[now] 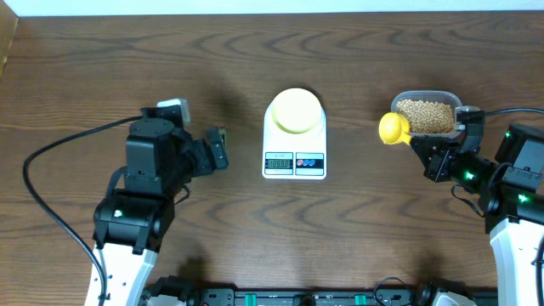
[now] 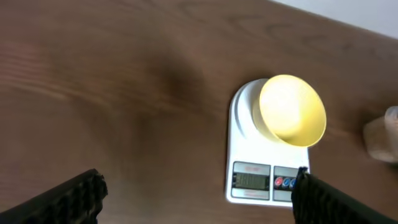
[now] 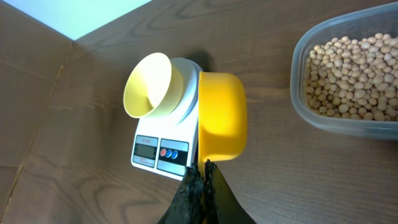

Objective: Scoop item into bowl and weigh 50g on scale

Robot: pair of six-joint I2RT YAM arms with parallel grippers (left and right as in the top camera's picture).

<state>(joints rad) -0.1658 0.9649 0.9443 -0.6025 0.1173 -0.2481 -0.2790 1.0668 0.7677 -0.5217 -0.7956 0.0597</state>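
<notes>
Over the dark wooden table (image 1: pixel 255 51), seen from above, the white scale (image 1: pixel 274 144) sits at centre with the pale-yellow bowl (image 1: pixel 297 110) on its platform. To its right, a clear tub (image 1: pixel 457 106) holds the beans (image 1: pixel 425 115). The right gripper (image 1: pixel 422 146) holds a bright yellow scoop (image 1: pixel 393 127) at the tub's left edge. The left gripper (image 1: pixel 223 149) hangs left of the scale, apart from it.

From the left wrist, I see its two fingers (image 2: pixel 68 199) at the bottom corners, spread wide with nothing between them. The bowl on the scale lies ahead.

From the right wrist, the fingers (image 3: pixel 193 193) are pinched tight on the scoop's handle, and the scoop stands between bowl and tub. I cannot tell whether it carries beans.
</notes>
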